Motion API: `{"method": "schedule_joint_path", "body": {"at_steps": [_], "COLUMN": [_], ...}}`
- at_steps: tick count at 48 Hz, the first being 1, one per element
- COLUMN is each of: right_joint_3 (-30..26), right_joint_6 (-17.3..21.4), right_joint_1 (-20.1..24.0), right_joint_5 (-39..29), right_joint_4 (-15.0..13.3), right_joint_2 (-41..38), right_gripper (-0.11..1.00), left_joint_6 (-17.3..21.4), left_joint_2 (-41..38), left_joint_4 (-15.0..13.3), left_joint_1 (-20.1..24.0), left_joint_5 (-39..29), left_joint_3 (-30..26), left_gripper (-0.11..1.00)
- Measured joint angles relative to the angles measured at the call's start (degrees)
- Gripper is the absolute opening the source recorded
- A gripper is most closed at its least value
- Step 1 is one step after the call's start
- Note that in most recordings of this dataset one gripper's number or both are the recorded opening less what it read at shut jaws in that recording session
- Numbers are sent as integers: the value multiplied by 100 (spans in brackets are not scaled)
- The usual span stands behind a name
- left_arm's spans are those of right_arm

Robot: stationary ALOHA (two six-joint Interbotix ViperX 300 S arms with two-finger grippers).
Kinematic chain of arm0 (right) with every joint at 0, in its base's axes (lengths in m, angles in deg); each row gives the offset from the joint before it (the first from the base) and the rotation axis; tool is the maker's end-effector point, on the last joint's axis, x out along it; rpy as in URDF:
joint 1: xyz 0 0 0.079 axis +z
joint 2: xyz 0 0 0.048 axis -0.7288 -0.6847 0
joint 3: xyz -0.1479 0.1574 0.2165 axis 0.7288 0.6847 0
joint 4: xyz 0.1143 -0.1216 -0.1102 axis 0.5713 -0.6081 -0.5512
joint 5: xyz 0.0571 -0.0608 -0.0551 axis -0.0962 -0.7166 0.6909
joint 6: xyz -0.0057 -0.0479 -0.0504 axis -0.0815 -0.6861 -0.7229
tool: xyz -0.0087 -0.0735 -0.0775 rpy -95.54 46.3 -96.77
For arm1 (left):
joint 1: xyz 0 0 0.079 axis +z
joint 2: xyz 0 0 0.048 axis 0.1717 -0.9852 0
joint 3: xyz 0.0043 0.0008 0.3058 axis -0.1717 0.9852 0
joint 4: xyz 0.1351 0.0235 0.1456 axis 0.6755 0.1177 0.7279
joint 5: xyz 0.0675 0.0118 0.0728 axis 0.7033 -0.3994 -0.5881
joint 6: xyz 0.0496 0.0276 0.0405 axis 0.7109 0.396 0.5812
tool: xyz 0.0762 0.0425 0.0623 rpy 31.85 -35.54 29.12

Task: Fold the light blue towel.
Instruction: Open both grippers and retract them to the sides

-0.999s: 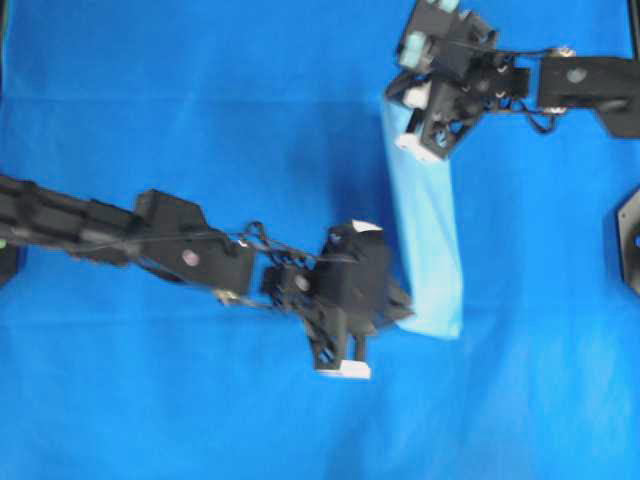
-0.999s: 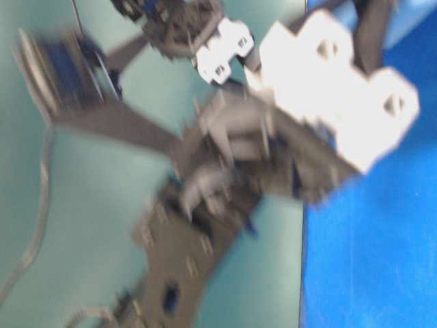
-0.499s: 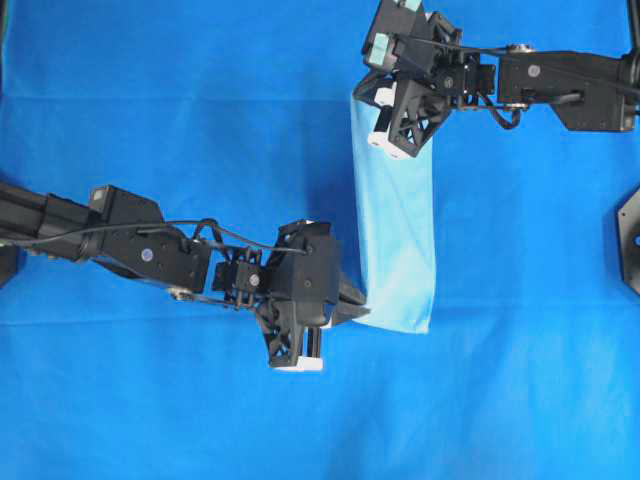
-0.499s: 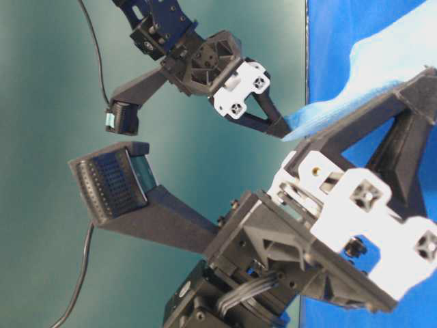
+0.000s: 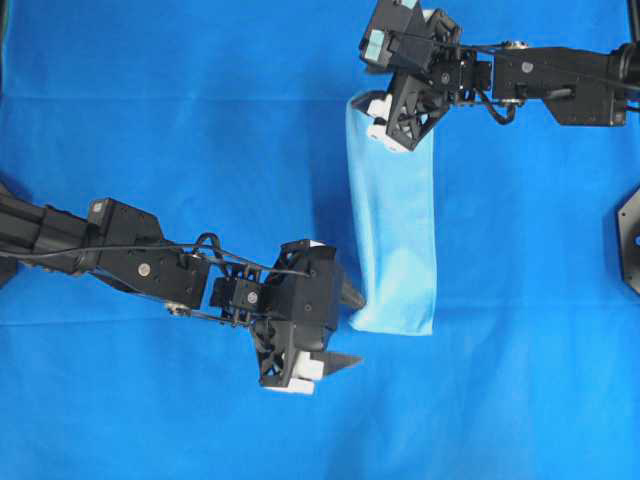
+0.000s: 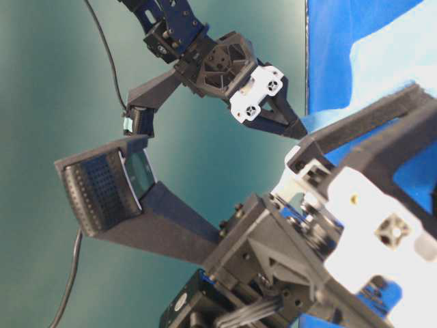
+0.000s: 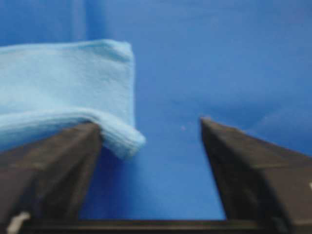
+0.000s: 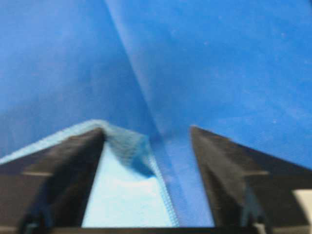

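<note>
The light blue towel lies on the royal-blue sheet as a long folded strip running from top to bottom in the overhead view. At the strip's near left corner my left gripper stands open. In the left wrist view that corner of the towel rests against the left finger and pokes in between the jaws of the gripper, ungripped. My right gripper stands open over the strip's far end. In the right wrist view the towel lies between the jaws of the gripper, ungripped.
The royal-blue sheet covers the whole table, with a crease running away ahead of the right gripper. A black arm base sits at the right edge. The table-level view is mostly filled by both grippers, with the pale towel behind them.
Both grippers have opened and let go of the towel's ends. The towel has not yet settled flat as a folded strip. The left gripper has dropped back slightly from the corner.
</note>
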Motion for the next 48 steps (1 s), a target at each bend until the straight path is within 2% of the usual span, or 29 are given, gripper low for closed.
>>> {"method": "schedule_joint_path", "body": {"at_steps": [4,13,20,25,38,48], "right_joint_3": [0,0,62,185,1037,1916], "right_joint_6": [0,0,18,18,185,448], "right_joint_1": [0,0,53,158,466,765], "right_joint_5": [-44,-299,-360,-387,-387,-185], "right_joint_4": [0,0,0,0,35,114], "right_joint_2": [0,88,492,905,2188,3437], "right_gripper": [64,65,65,65,65,65], "left_joint_6": [0,-18,-79,-70,-18,88], "left_joint_2": [53,615,1151,1564,2672,3542], "left_joint_4": [0,0,0,0,0,26], "left_joint_1": [44,202,220,220,264,624], "left_joint_5": [-176,-1063,-1687,-1863,-1687,-545], "left_joint_3": [0,114,272,457,1099,1986], "left_gripper": [81,79,79,78,77,77]}}
